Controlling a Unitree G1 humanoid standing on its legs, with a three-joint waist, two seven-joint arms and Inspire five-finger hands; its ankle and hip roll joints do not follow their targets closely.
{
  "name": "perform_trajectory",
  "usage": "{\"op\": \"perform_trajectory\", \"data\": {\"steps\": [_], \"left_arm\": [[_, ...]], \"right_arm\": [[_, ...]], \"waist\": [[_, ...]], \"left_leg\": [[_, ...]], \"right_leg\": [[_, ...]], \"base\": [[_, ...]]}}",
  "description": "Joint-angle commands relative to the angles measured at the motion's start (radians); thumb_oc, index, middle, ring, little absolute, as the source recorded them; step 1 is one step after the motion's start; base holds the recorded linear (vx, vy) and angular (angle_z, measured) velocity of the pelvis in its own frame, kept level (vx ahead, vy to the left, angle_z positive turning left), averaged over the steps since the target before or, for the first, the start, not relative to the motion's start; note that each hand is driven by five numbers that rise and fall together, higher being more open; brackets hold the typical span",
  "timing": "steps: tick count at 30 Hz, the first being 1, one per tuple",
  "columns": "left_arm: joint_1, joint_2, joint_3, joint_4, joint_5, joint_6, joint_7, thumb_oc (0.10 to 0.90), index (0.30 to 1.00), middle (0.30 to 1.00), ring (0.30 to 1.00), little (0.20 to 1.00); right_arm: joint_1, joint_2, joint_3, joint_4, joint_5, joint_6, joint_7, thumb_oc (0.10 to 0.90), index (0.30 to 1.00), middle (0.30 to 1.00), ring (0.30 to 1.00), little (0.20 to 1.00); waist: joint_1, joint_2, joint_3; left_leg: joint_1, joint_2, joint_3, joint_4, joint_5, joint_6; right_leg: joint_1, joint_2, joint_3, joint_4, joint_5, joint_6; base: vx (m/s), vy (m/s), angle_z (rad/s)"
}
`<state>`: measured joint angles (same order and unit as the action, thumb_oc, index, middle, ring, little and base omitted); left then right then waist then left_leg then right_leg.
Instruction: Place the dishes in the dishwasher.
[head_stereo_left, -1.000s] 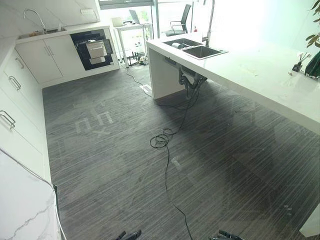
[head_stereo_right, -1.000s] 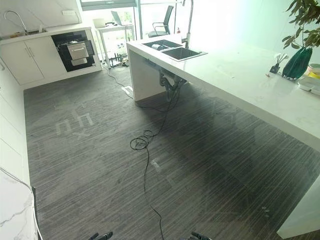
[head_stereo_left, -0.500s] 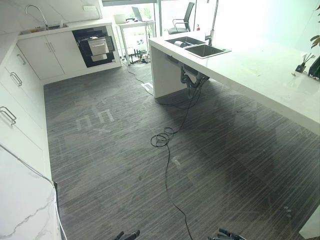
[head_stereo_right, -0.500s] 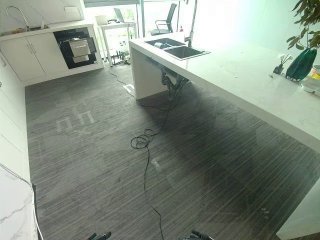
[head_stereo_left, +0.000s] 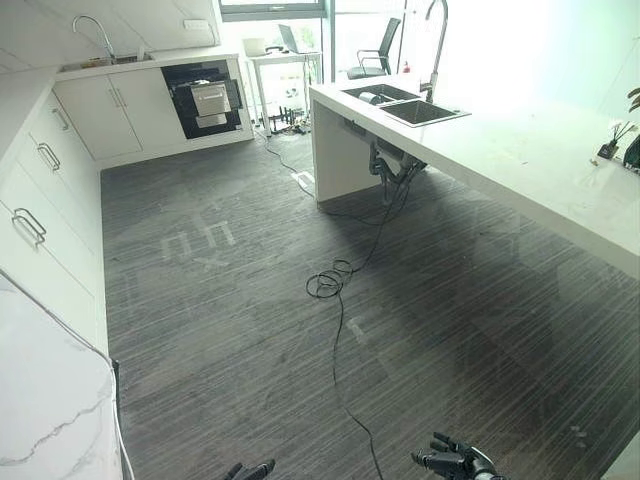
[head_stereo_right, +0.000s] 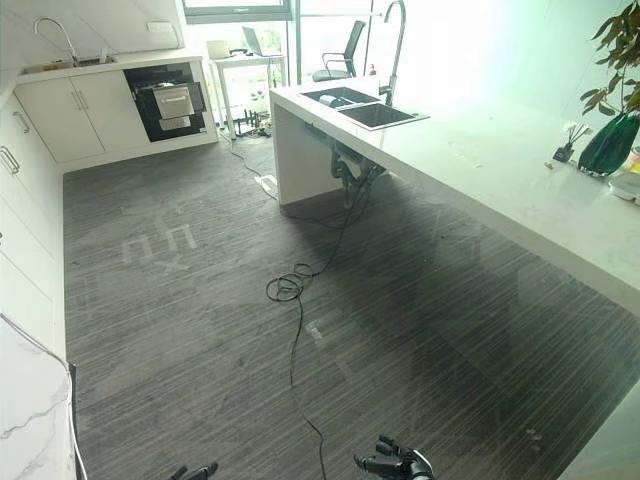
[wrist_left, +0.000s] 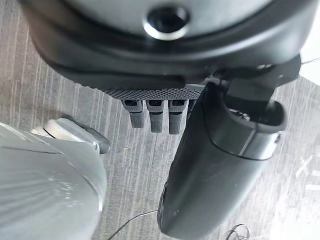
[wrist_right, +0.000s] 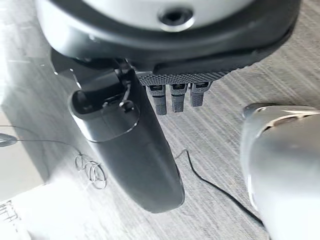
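The dishwasher (head_stereo_left: 205, 97) stands open in the far wall of white cabinets, a silver drawer showing in its dark opening. On the white island counter (head_stereo_left: 520, 150) at the right is a double sink (head_stereo_left: 405, 105) with a tall tap; something pale lies in its far basin (head_stereo_right: 335, 100). My left hand (head_stereo_left: 250, 470) hangs low over the grey floor. In its wrist view the left hand (wrist_left: 152, 117) has straight fingers and holds nothing. My right hand (head_stereo_left: 450, 462) is also low and open, its fingers (wrist_right: 172, 100) empty.
White cabinets (head_stereo_left: 40, 200) with metal handles line the left side, with a marble counter corner (head_stereo_left: 50, 410) close by. A green vase with a plant (head_stereo_right: 608, 145) stands on the island. A desk and chair (head_stereo_left: 375, 45) are beyond the island.
The whole picture has shifted, so the camera has moved. My right hand now shows more fully at the bottom edge.
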<state>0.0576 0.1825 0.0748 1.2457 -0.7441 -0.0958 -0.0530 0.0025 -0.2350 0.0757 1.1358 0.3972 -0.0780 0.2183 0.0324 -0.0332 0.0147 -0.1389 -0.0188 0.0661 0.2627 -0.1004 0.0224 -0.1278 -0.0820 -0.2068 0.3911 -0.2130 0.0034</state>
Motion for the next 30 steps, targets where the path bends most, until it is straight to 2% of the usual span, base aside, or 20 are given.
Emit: {"op": "perform_trajectory", "data": {"steps": [1, 6, 12, 13, 14, 15, 16, 18, 19, 20, 21, 22, 24, 25, 27, 29, 30], "left_arm": [[-0.036, 0.027, 0.021, -0.042, -0.042, -0.066, -0.021, 0.800, 0.900, 0.900, 0.900, 0.900], [-0.023, 0.029, 0.025, -0.077, -0.027, -0.079, -0.032, 0.800, 0.900, 0.900, 0.900, 0.900], [-0.003, 0.043, 0.025, -0.173, 0.003, -0.091, -0.036, 0.800, 0.900, 0.900, 0.900, 0.900], [-0.004, 0.043, 0.039, -0.209, -0.005, -0.093, -0.033, 0.800, 0.900, 0.900, 0.900, 0.900], [-0.007, 0.043, 0.040, -0.216, -0.009, -0.095, -0.036, 0.800, 0.900, 0.900, 0.900, 0.900], [-0.009, 0.043, 0.041, -0.224, -0.013, -0.100, -0.043, 0.800, 0.900, 0.900, 0.900, 0.900], [-0.011, 0.045, 0.042, -0.243, -0.007, -0.113, -0.060, 0.800, 0.900, 0.900, 0.900, 0.900], [-0.006, 0.047, 0.042, -0.276, -0.002, -0.111, -0.068, 0.800, 0.900, 0.900, 0.900, 0.900], [-0.002, 0.046, 0.041, -0.295, 0.002, -0.108, -0.066, 0.800, 0.900, 0.900, 0.900, 0.900], [0.027, 0.036, 0.053, -0.335, 0.004, -0.108, -0.073, 0.800, 0.900, 0.900, 0.900, 0.900], [0.036, 0.033, 0.054, -0.343, 0.005, -0.110, -0.073, 0.800, 0.900, 0.900, 0.900, 0.900], [0.067, 0.022, 0.056, -0.370, 0.010, -0.120, -0.076, 0.800, 0.900, 0.900, 0.900, 0.900], [0.104, 0.013, 0.069, -0.391, 0.005, -0.126, -0.096, 0.800, 0.900, 0.900, 0.900, 0.900], [0.118, 0.005, 0.082, -0.399, -0.003, -0.130, -0.112, 0.800, 0.900, 0.900, 0.900, 0.900], [0.124, -0.001, 0.085, -0.412, -0.007, -0.135, -0.113, 0.800, 0.900, 0.900, 0.900, 0.900], [0.122, 0.006, 0.089, -0.435, -0.012, -0.131, -0.109, 0.800, 0.900, 0.900, 0.900, 0.900], [0.107, 0.030, 0.088, -0.473, 0.000, -0.102, -0.112, 0.800, 0.900, 0.900, 0.900, 0.900]], "right_arm": [[-0.032, -0.010, 0.009, -0.054, 0.070, -0.074, 0.022, 0.800, 0.900, 0.900, 0.900, 0.900], [-0.029, -0.015, 0.014, -0.100, 0.064, -0.096, 0.037, 0.800, 0.900, 0.900, 0.900, 0.900], [-0.004, -0.025, 0.038, -0.278, 0.044, -0.081, 0.015, 0.800, 0.900, 0.900, 0.900, 0.900], [0.002, -0.036, 0.046, -0.353, 0.030, -0.062, 0.007, 0.800, 0.900, 0.900, 0.900, 0.900], [0.004, -0.040, 0.047, -0.370, 0.025, -0.060, 0.007, 0.800, 0.900, 0.900, 0.900, 0.900], [0.007, -0.048, 0.049, -0.400, 0.017, -0.054, 0.002, 0.800, 0.900, 0.900, 0.900, 0.900], [0.017, -0.070, 0.055, -0.451, -0.004, -0.057, -0.004, 0.800, 0.900, 0.900, 0.900, 0.900], [0.028, -0.086, 0.053, -0.486, -0.001, -0.062, -0.006, 0.800, 0.900, 0.900, 0.900, 0.900], [0.033, -0.089, 0.047, -0.502, -0.001, -0.063, -0.011, 0.800, 0.900, 0.900, 0.900, 0.900], [0.043, -0.085, 0.031, -0.534, -0.019, -0.072, -0.008, 0.800, 0.900, 0.900, 0.900, 0.900], [0.048, -0.085, 0.028, -0.544, -0.022, -0.070, -0.007, 0.800, 0.900, 0.900, 0.900, 0.900], [0.074, -0.086, 0.012, -0.580, -0.037, -0.073, 0.002, 0.800, 0.900, 0.900, 0.900, 0.900], [0.115, -0.095, -0.013, -0.616, -0.057, -0.093, 0.022, 0.800, 0.900, 0.900, 0.900, 0.900], [0.130, -0.105, -0.022, -0.632, -0.058, -0.103, 0.036, 0.800, 0.900, 0.900, 0.900, 0.900], [0.141, -0.109, -0.026, -0.653, -0.061, -0.102, 0.044, 0.800, 0.900, 0.900, 0.900, 0.900], [0.158, -0.113, -0.030, -0.681, -0.074, -0.104, 0.057, 0.800, 0.900, 0.900, 0.900, 0.900], [0.165, -0.104, -0.027, -0.706, -0.064, -0.086, 0.053, 0.800, 0.900, 0.900, 0.900, 0.900]], "waist": [[-0.006, 0.014, 0.004], [-0.004, 0.015, 0.006], [-0.012, 0.022, 0.018], [-0.011, 0.017, 0.034], [-0.008, 0.011, 0.042], [-0.003, -0.003, 0.055], [0.008, -0.036, 0.089], [0.007, -0.044, 0.114], [0.007, -0.044, 0.123], [0.000, -0.004, 0.136], [-0.002, 0.005, 0.136], [-0.003, 0.026, 0.133], [0.009, 0.039, 0.127], [0.010, 0.039, 0.129], [0.004, 0.040, 0.135], [-0.002, 0.047, 0.128], [0.000, 0.034, 0.100]], "left_leg": [[0.040, 0.010, 0.078, 0.037, -0.136, -0.051], [0.042, 0.013, 0.075, 0.037, -0.135, -0.054], [0.053, 0.017, 0.078, 0.037, -0.135, -0.058], [0.074, 0.024, 0.101, 0.037, -0.080, -0.077], [0.068, 0.024, 0.105, 0.037, -0.057, -0.085], [0.070, 0.020, 0.117, 0.037, 0.017, -0.099], [0.035, 0.009, 0.122, 0.085, 0.140, -0.123], [-0.022, 0.031, 0.134, 0.157, 0.147, -0.124], [-0.030, 0.050, 0.159, 0.122, 0.148, -0.122], [-0.064, 0.136, 0.195, 0.037, 0.103, -0.132], [-0.077, 0.149, 0.192, 0.037, 0.090, -0.136], [-0.128, 0.185, 0.166, 0.037, 0.101, -0.155], [-0.206, 0.215, 0.100, 0.037, 0.164, -0.182], [-0.240, 0.226, 0.093, 0.037, 0.165, -0.187], [-0.225, 0.229, 0.117, 0.037, 0.168, -0.187], [-0.182, 0.206, 0.134, 0.037, 0.134, -0.171], [-0.141, 0.167, 0.142, 0.037, 0.060, -0.133]], "right_leg": [[0.054, 0.014, -0.042, -0.091, 0.015, 0.089], [0.052, 0.018, -0.045, -0.091, 0.013, 0.086], [0.050, 0.028, -0.037, -0.091, 0.011, 0.079], [0.054, 0.027, -0.036, -0.091, 0.009, 0.068], [0.057, 0.023, -0.035, -0.091, 0.009, 0.065], [0.062, 0.010, -0.032, -0.091, 0.007, 0.059], [0.070, -0.020, -0.025, -0.091, 0.006, 0.044], [0.075, -0.023, -0.026, -0.091, 0.009, 0.036], [0.080, -0.021, -0.025, -0.091, 0.011, 0.041], [0.100, 0.017, -0.032, -0.091, 0.000, 0.060], [0.104, 0.025, -0.033, -0.091, -0.004, 0.063], [0.118, 0.052, -0.026, -0.091, -0.017, 0.065], [0.137, 0.085, 0.003, -0.091, -0.036, 0.053], [0.149, 0.086, 0.005, -0.091, -0.046, 0.049], [0.171, 0.074, -0.003, -0.091, -0.052, 0.052], [0.206, 0.058, -0.010, -0.091, -0.054, 0.070], [0.243, 0.025, -0.016, -0.091, -0.053, 0.099]], "base": [[0.03, -0.079, 0.05], [0.03, -0.067, 0.09], [0.04, -0.079, 0.02], [0.07, -0.079, -0.01], [0.08, -0.095, -0.03], [0.07, -0.109, -0.01], [0.07, -0.104, 0.05], [0.08, -0.051, 0.23], [0.25, 0.119, 0.25], [0.26, 0.156, 0.38], [0.38, 0.245, 0.12], [0.31, 0.185, 0.12], [0.44, 0.296, -0.19], [0.47, 0.357, -0.38], [0.42, 0.310, -0.48], [0.45, 0.328, -0.35], [0.35, 0.280, -0.21]]}}
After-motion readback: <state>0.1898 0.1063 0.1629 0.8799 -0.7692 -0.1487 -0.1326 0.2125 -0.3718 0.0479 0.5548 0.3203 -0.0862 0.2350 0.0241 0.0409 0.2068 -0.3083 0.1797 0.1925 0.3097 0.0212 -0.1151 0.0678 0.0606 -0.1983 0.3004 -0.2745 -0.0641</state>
